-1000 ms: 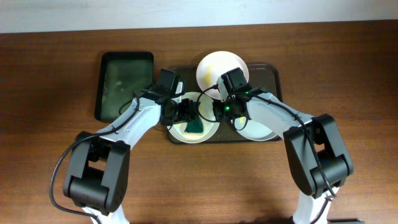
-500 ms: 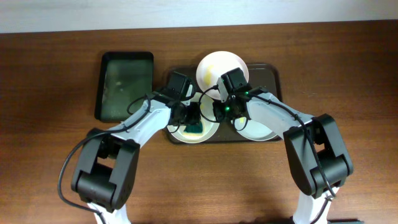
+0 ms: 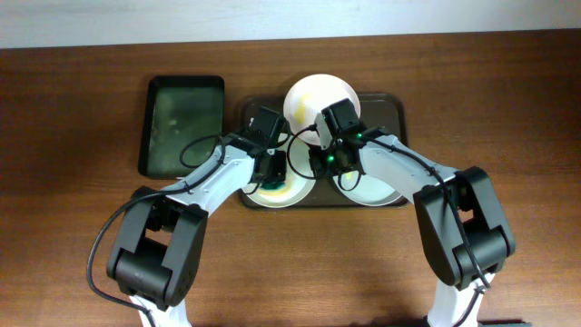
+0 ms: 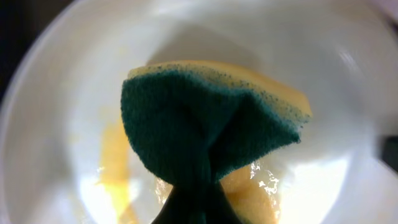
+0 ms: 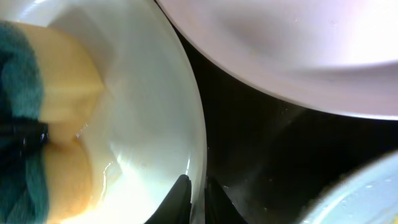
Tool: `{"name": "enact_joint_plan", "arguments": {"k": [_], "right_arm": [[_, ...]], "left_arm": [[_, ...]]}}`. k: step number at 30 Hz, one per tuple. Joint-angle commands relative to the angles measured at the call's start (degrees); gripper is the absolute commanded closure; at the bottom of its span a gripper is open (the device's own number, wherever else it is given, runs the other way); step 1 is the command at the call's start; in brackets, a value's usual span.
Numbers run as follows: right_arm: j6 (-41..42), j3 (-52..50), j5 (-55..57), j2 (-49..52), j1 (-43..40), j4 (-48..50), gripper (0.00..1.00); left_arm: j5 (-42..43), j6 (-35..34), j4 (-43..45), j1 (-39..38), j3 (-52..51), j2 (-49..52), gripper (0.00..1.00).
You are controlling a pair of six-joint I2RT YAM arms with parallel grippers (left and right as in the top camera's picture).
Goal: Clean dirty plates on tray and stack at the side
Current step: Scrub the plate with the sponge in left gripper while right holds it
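Observation:
On the dark tray [image 3: 392, 111] lie three white plates. The left plate [image 3: 295, 193] [image 4: 323, 180] carries yellow smears and a green-and-yellow sponge [image 4: 205, 124] [image 5: 28, 93]. My left gripper [image 3: 278, 171] [image 4: 198, 210] is shut on the sponge, pinching its green side into a fold over the plate's middle. My right gripper [image 3: 311, 163] [image 5: 200, 198] is shut on this plate's right rim [image 5: 198, 143]. A second plate [image 3: 318, 98] [image 5: 298, 50] sits at the tray's back. The third plate [image 3: 379, 191] [image 5: 376, 193] lies at the right, partly under my right arm.
A black, green-bottomed basin [image 3: 182, 123] stands left of the tray. Brown tabletop [image 3: 508, 109] stretches on all sides. Both arms cross over the tray's front half.
My left gripper has stayed over the left plate and shut on the sponge, which is now bunched up between its fingers. The right gripper has kept its hold on the rim.

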Motion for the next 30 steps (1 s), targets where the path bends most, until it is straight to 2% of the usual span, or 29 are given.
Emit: {"name": "enact_joint_plan", "arguments": {"k": [1,6,13,15,20,22,24,30], "right_arm": [[-0.59,0.74,0.81,0.72,0.17,-0.31,0.90],[-0.59,0.74,0.83,0.72,0.17,-0.28,0.93],[-0.59,0.74,0.81,0.72,0.17,-0.28,0.96],[-0.59,0.74,0.81,0.72,0.17,-0.26,0.96],[-0.57,0.74,0.81,0.72,0.17,-0.24,0.96],[-0.55,0.74,0.81,0.72,0.17,-0.24,0.96],[-0.55,0.74,0.81,0.72,0.17,-0.22,0.96],[-0.55,0.76,0.81,0.72,0.17,-0.42,0.96]], "left_arm": [[-20.76,0.31,-2.67,2.27,-0.70,1.84,1.00],[-28.76,0.31,-2.58,2.27,-0.68,-0.33,1.00],[-28.46,0.31,-2.38,2.27,-0.68,-7.50,1.00],[-22.95,0.31,-2.08,2.27,-0.68,-9.42,1.00],[2.45,0.33,0.98,2.21,-0.70,-10.05,1.00],[8.74,0.31,2.38,1.99,-0.70,-9.81,1.00],[11.04,0.28,3.54,1.42,-0.70,-9.20,1.00],[10.93,0.28,2.99,0.24,-0.72,-3.50,1.00]]}}
